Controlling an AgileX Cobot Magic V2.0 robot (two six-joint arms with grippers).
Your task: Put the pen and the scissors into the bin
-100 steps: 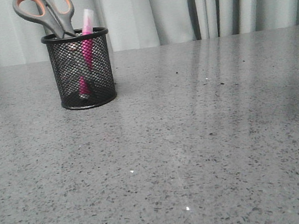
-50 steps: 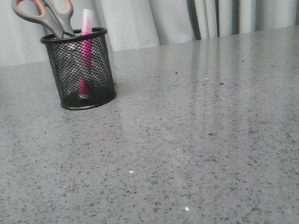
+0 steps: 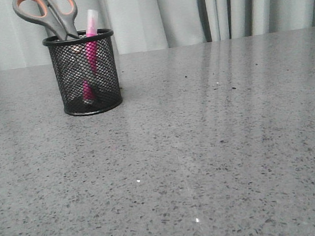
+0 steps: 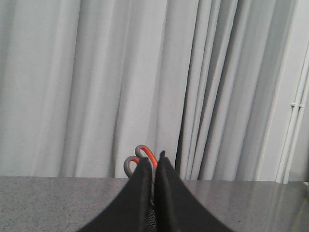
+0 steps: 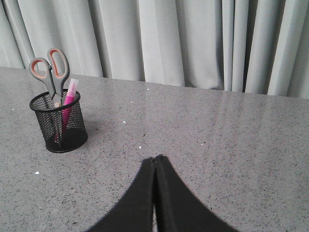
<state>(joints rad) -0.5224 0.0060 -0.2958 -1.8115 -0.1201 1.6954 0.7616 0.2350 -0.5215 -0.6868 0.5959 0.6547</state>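
Observation:
The black mesh bin (image 3: 86,75) stands on the grey table at the far left. The scissors (image 3: 47,13) stand in it with the grey and orange handles up. The pink pen (image 3: 91,25) leans beside them, its pale cap above the rim. Neither gripper shows in the front view. The right wrist view has the bin (image 5: 60,123), scissors (image 5: 48,72) and pen (image 5: 70,94) well off to one side of my right gripper (image 5: 155,158), which is shut and empty. My left gripper (image 4: 153,162) is shut and empty, with the scissors' handles (image 4: 140,157) showing just behind its tips.
The speckled grey tabletop (image 3: 207,146) stretches out in front of and to the right of the bin. Pale pleated curtains (image 3: 218,1) hang behind the table's far edge.

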